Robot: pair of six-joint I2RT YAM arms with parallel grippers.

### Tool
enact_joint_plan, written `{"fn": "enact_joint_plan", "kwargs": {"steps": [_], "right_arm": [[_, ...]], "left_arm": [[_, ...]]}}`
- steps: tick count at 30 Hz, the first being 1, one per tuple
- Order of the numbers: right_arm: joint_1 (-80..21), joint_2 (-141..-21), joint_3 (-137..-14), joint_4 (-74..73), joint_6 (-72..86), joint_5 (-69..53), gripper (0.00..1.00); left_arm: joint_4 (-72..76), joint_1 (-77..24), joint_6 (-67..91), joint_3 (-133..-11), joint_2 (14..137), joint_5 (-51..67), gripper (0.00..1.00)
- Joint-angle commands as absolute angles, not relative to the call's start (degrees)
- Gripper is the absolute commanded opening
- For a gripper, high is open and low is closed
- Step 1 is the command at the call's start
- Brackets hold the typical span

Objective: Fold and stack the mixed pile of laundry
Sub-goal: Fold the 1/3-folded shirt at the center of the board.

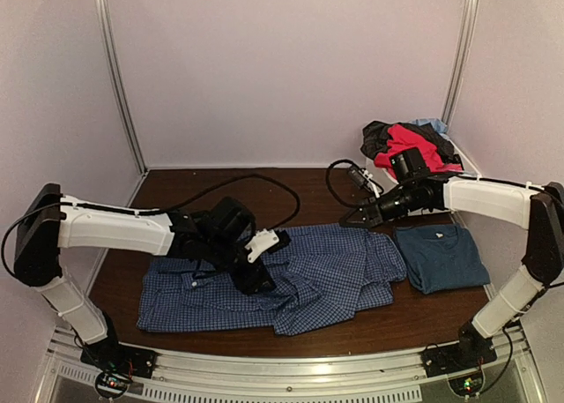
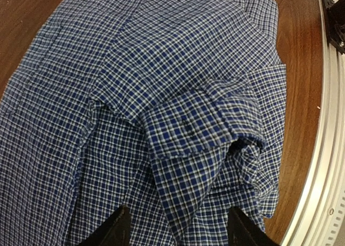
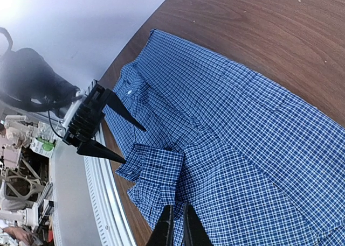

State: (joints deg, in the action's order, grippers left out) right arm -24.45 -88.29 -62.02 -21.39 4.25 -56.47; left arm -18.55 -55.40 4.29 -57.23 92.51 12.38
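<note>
Left gripper (image 2: 179, 208) first: jaws spread wide and nothing in them, the two black fingers (image 2: 116, 230) straddling a ridge of blue-and-white check shirt (image 1: 308, 279), with the buttoned cuff (image 2: 199, 127) lying folded back just ahead of the tips. Across the cloth, the right gripper (image 3: 177, 205) has its jaws pressed almost together, high over the shirt's far right corner. Whether it has a pinch of fabric there I can't tell from this angle. The shirt is spread across the middle of the table (image 1: 176, 178), rumpled at its near edge. A folded dark-blue T-shirt (image 1: 439, 257) lies just to its right, and the rest of the pile (image 1: 410, 143), red and black, is heaped at the far right corner. My read is that we're in the sleeve fold. To do it well, the left jaws should come down on the cuff's thick doubled edge, take the sleeve alone and not the shirt body under it, then carry it low and flat across the back. Lifting too high would likely drag the whole shirt. Pose now: the left arm stretches in from its base with the forearm nearly level and the wrist tipped down over the shirt's centre. The right arm reaches leftward, its forearm passing behind the T-shirt and its wrist angled down.
</note>
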Motion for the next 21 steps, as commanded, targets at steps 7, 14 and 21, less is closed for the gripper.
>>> {"fn": "enact_joint_plan", "kwargs": {"steps": [7, 14, 21], "right_arm": [[-21.17, -85.99, -58.49, -16.17, 7.08, -56.49, 0.06], [-20.48, -86.12, -58.21, -15.7, 7.33, -56.63, 0.05], [-20.44, -88.73, -57.83, -13.62, 9.52, -54.86, 0.05]], "left_arm": [[-18.75, -53.88, 8.84, -63.91, 102.57, 23.66, 0.56], [-16.64, -53.86, 8.55, -62.74, 97.95, 28.27, 0.0], [-14.11, -52.15, 12.25, -57.91, 85.17, 21.81, 0.0]]}}
